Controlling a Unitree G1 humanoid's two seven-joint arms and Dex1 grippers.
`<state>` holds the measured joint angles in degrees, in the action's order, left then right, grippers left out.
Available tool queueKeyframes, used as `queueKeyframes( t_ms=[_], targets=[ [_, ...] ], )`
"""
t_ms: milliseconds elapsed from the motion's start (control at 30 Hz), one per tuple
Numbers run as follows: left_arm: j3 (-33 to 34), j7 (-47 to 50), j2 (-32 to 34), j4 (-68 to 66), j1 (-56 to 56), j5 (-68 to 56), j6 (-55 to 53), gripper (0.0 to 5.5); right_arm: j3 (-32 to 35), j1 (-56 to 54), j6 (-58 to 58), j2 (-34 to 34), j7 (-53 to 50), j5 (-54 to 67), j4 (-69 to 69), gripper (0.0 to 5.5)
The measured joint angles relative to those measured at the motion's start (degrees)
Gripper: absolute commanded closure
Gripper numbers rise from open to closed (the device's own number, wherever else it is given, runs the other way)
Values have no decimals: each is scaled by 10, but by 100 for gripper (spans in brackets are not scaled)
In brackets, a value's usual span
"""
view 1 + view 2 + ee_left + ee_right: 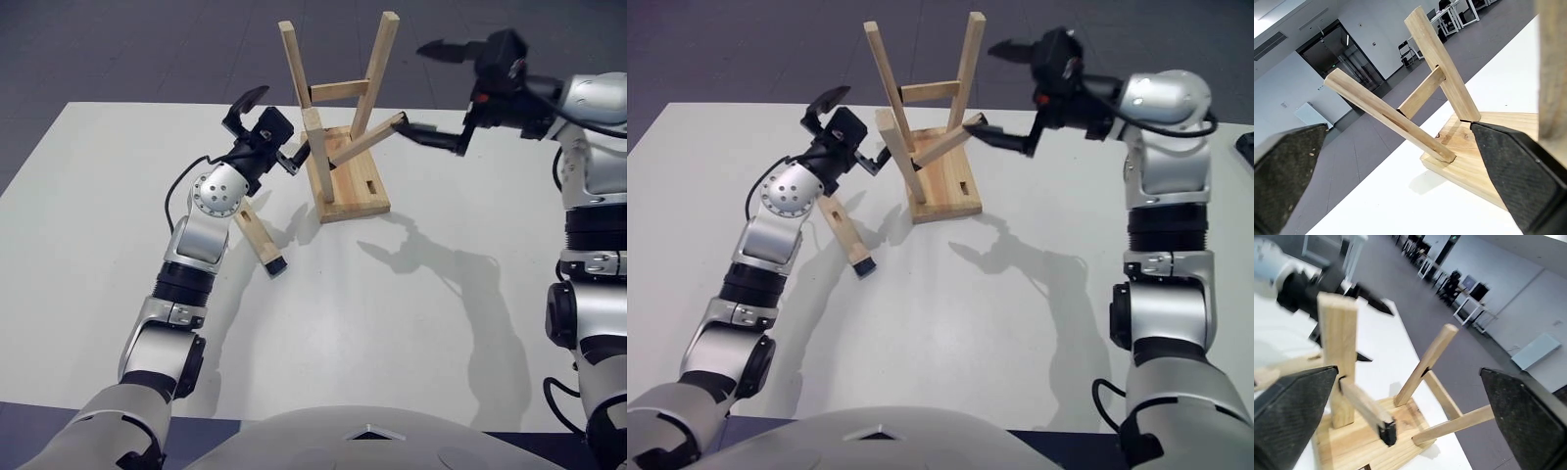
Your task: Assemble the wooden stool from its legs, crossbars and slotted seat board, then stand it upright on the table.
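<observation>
1. Seat board: pale natural wood, fine grain, dark slots
2. Loose leg: same pale wood, black end cap
3. Table: plain white
4. Left gripper and right gripper: black
5. Floor: dark grey

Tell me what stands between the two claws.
In the left eye view, the part-built stool stands between left claw and right claw: seat board flat, legs up.

A white table stands on a dark grey tiled floor; beyond it, pale walls frame a dark glass doorway (a strip light glows inside). 1 black chair sits near the doorway; white desks stand farther off; a low white cabinet sits against the wall.
</observation>
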<state>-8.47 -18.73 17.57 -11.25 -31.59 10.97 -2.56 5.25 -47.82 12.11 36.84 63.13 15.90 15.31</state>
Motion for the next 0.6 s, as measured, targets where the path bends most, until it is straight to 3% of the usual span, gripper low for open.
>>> queueKeyframes(
  t_ms=[167,367,600],
  targets=[
    [43,24,-2,25,16,-21,-12,10,17,56,44,-47,-161,-21,-72,151],
    [109,97,-25,37,35,-47,-33,10,-12,132,108,-167,-324,-27,-223,260],
    [160,147,-50,45,47,-86,-66,10,-16,140,128,-176,-363,-29,-243,367]
  ],
)
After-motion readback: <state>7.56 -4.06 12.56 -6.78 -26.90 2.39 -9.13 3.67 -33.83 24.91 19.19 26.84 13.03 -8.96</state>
